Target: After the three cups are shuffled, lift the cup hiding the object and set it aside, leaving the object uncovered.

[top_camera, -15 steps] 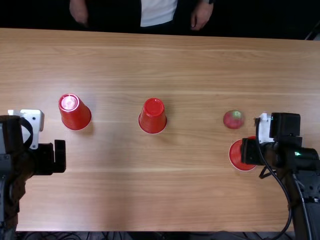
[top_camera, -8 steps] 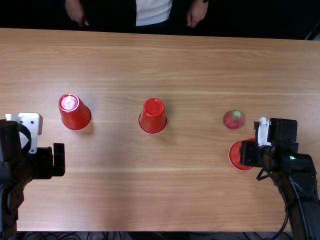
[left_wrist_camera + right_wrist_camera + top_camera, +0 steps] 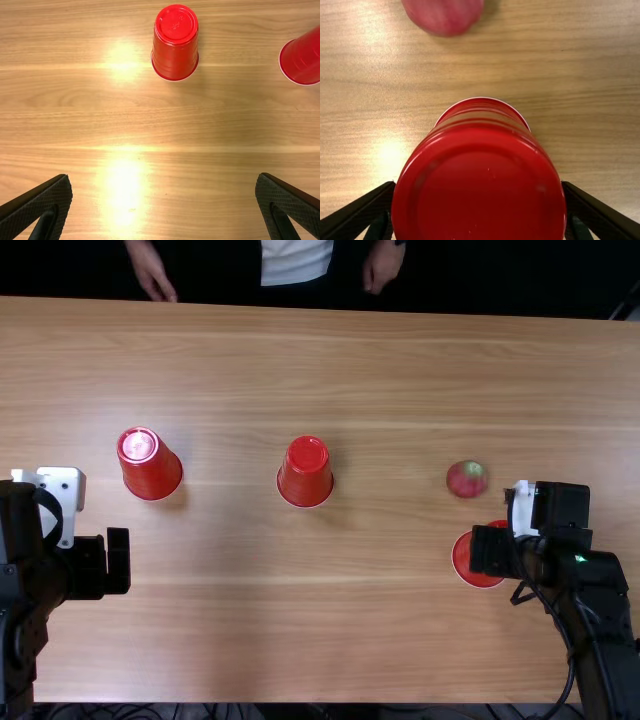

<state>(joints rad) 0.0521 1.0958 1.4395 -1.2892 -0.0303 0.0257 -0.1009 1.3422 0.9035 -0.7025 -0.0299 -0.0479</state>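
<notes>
Right wrist view: right claw (image 3: 480,220) opens around the red cup (image 3: 480,185); released tilted, it could topple and roll against the uncovered ball (image 3: 442,15) nearby.

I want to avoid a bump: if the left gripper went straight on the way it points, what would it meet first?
Probably the left red cup, upside down, almost straight ahead of the left gripper. Its downward tilt is unclear, so it may touch the table first.
</notes>
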